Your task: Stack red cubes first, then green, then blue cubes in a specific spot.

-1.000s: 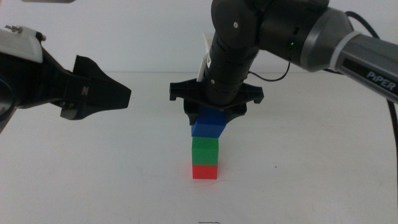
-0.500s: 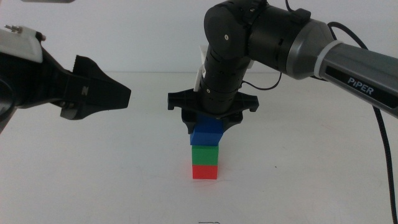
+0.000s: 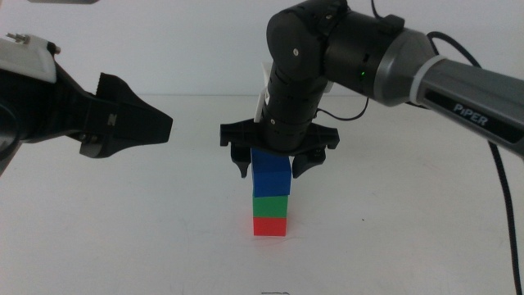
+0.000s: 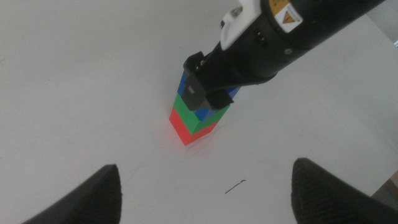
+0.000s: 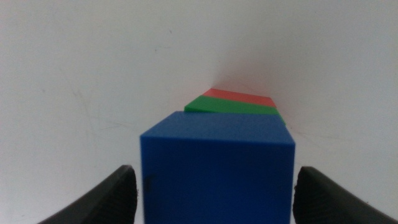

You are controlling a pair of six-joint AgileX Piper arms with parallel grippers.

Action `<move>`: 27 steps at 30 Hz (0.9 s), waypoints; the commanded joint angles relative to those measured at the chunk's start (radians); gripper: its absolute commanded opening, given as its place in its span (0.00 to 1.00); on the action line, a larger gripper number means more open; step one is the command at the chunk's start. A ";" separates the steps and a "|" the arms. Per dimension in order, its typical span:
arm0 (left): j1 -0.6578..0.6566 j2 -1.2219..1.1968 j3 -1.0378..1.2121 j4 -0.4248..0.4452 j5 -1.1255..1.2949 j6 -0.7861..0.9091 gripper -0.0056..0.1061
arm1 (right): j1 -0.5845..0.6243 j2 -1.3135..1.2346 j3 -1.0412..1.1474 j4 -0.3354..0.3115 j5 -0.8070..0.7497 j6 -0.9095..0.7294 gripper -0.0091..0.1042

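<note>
Right gripper [image 3: 271,166]: jaws spread, astride blue cube [image 3: 271,174] (atop green cube [image 3: 270,206], red cube [image 3: 270,226]); left gripper [image 3: 164,124] open, apart.

Your middle view looks forward and down over the white tabletop [image 3: 123,238] from mid distance, with the cube stack [image 3: 270,195] near centre. Your left wrist view looks down obliquely from farther off, between its own jaws, onto the same stack [image 4: 198,115] and the right arm's pincer [image 4: 208,93] over it. Your right wrist view sits very close, sighting down along the blue cube [image 5: 217,171], which fills the lower frame. All three views share the stack and the tabletop around it.
</note>
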 commanded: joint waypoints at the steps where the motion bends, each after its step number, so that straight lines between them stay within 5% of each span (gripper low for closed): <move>1: 0.001 -0.017 -0.026 -0.038 -0.049 -0.003 0.89 | 0.001 -0.087 -0.035 -0.005 0.061 -0.010 0.65; 9: 0.001 -0.017 -0.026 -0.038 -0.049 -0.003 0.89 | 0.000 -0.204 -0.036 -0.046 0.061 -0.017 0.65; 20: 0.001 -0.017 -0.026 -0.038 -0.049 -0.003 0.89 | -0.003 -0.555 0.043 -0.253 0.057 -0.031 0.65; 23: 0.001 -0.017 -0.026 -0.038 -0.049 -0.003 0.89 | -0.046 -0.664 0.113 -0.311 0.042 -0.035 0.65; 27: 0.001 -0.017 -0.026 -0.038 -0.049 -0.003 0.89 | -0.159 -0.823 0.243 -0.305 -0.046 -0.121 0.65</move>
